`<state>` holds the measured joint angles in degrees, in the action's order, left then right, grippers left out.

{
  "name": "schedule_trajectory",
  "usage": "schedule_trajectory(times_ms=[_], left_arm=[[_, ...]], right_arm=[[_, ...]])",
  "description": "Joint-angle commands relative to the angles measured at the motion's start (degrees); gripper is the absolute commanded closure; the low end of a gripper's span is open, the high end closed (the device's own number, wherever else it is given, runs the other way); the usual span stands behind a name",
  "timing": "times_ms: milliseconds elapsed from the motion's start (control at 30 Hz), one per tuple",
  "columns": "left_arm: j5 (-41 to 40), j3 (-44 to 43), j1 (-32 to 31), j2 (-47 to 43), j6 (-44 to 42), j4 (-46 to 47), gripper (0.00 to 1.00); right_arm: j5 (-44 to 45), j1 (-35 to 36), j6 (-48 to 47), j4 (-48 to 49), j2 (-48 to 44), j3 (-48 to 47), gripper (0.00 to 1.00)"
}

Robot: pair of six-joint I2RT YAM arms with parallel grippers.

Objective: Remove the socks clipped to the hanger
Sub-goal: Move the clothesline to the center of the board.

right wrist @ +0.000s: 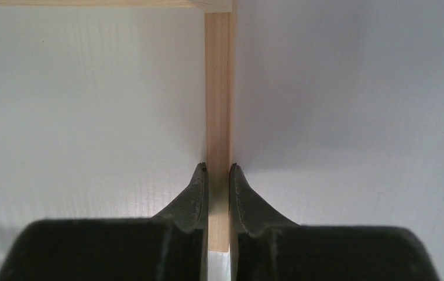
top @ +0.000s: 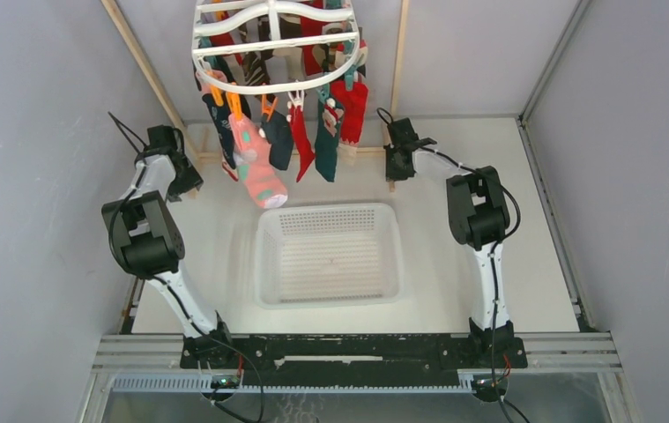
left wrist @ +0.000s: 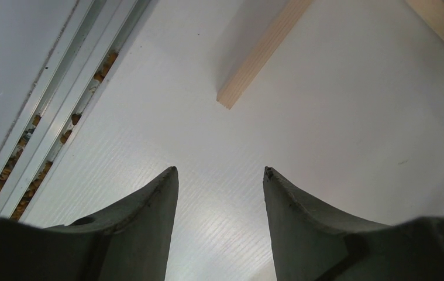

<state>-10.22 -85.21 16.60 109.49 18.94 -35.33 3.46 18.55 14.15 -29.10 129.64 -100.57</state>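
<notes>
One hanger (top: 271,13), one basket (top: 329,210), one clamped post (right wrist: 218,88)

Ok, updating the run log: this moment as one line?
left tool open, empty | right tool narrow, wooden strip in gap, grip unclear | socks on hanger | basket empty

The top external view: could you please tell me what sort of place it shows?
Probably a purpose-built robot test cell: plain grey panel walls box in a white table, and a white plastic oval hanger of mixed-colour socks hangs between bare wooden posts above a white mesh basket.
</notes>
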Motion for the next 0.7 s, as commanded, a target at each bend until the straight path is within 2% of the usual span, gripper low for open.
schedule_trajectory(times_ms=[0, 100, 500, 667], left_arm=[[0.40, -0.99, -0.93, -4.53, -1.40, 0.01, 0.40], [0.65, -0.35, -1.70, -5.24, -1.35, 0.00, 0.40], [1.70, -1.22, -4.07, -4.53, -3.46, -2.01, 0.40], [-0.02, -1.39, -6.34, -4.81, -4.24, -3.45, 0.45]], right_arm=[[-2.08, -1.84, 0.25, -2.21, -2.59, 3.45, 0.96], [-2.64, -2.42, 0.14, -2.68, -4.46, 5.72, 1.00], [-0.90, -3.60, -2.72, -4.40, -11.18, 13.84, 1.00], [-0.99, -4.55, -3.17, -3.33, -13.91, 19.07, 1.00]])
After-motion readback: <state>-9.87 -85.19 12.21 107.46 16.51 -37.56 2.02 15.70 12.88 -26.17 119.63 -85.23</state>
